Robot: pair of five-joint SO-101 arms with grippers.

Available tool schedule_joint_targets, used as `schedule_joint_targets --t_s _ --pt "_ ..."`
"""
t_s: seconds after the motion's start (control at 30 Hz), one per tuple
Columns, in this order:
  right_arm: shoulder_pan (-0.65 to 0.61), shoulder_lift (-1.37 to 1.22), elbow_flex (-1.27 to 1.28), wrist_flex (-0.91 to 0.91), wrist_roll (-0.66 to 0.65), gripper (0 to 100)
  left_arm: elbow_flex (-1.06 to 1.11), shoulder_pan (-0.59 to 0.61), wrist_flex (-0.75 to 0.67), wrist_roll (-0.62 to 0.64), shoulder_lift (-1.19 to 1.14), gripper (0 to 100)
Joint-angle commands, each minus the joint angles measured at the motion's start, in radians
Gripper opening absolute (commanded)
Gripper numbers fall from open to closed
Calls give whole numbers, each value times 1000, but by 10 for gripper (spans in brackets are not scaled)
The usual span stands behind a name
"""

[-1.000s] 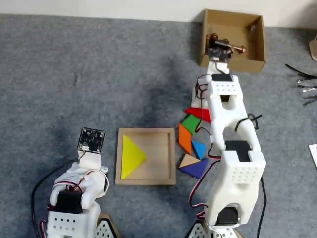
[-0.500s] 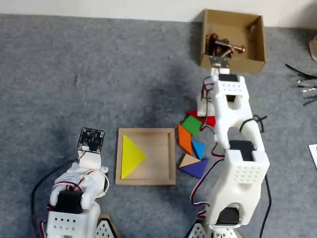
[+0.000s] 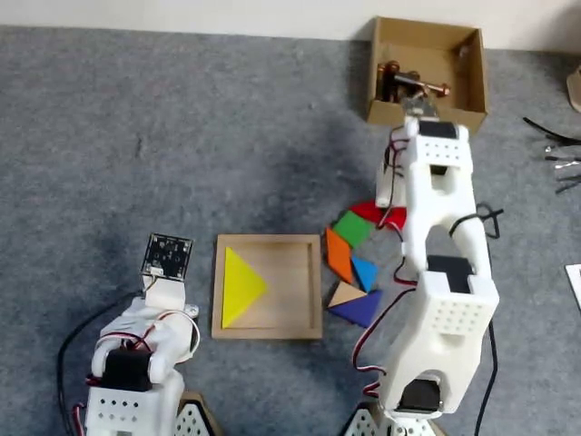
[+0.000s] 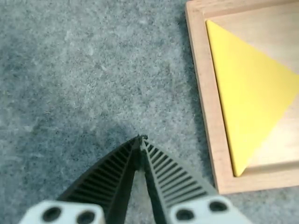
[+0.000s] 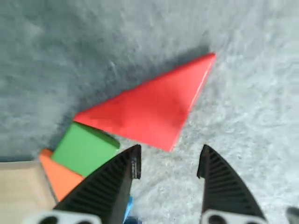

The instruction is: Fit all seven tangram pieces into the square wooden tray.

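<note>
Tray (image 3: 269,242) flat on grey carpet (image 3: 136,136), centre of the work area. One piece seated: yellow triangle (image 3: 241,286), long edge along the tray's 9 o'clock wall, apex pointing to 3 o'clock.

Six pieces lie loose on the carpet, clustered at 3 o'clock of the tray:
- red triangle (image 3: 368,213) at the 12 o'clock end of the cluster
- green square (image 3: 351,228) beside it, toward 7 o'clock
- orange piece (image 3: 339,256) just beside the tray's outer rim
- blue triangle (image 3: 363,272) at 3 o'clock of the orange piece
- tan triangle (image 3: 346,293) below those two
- violet piece (image 3: 360,310) at the 6 o'clock end

Right gripper (image 5: 170,154): jaws apart, holding nothing. It hangs over carpet just beside the red triangle's edge, apart from it.

Left gripper (image 4: 140,142): jaws pressed together, holding nothing. It sits over carpet at 9 o'clock of the tray, near the rim.

Box (image 3: 472,82) with metal parts at 1 o'clock, well apart from the tray.
</note>
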State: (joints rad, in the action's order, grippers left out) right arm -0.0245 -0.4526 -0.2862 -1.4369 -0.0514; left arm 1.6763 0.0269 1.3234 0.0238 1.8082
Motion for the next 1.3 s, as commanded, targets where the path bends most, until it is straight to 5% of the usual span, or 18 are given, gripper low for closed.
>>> schedule_joint_targets --t_s 0.0,0.2,0.47,1.03,1.27 --pt "-59 90 -99 12 -5 195 19 -12 5 6 7 5" --pt "-94 13 -93 194 -5 192 19 -12 5 6 7 5" --pt "-99 -133 -93 220 -5 192 19 -12 5 6 7 5" --pt "-38 -176 -94 -56 -14 192 19 -12 5 6 7 5" --pt "-21 -170 -99 -171 -170 192 19 -12 5 6 7 5"
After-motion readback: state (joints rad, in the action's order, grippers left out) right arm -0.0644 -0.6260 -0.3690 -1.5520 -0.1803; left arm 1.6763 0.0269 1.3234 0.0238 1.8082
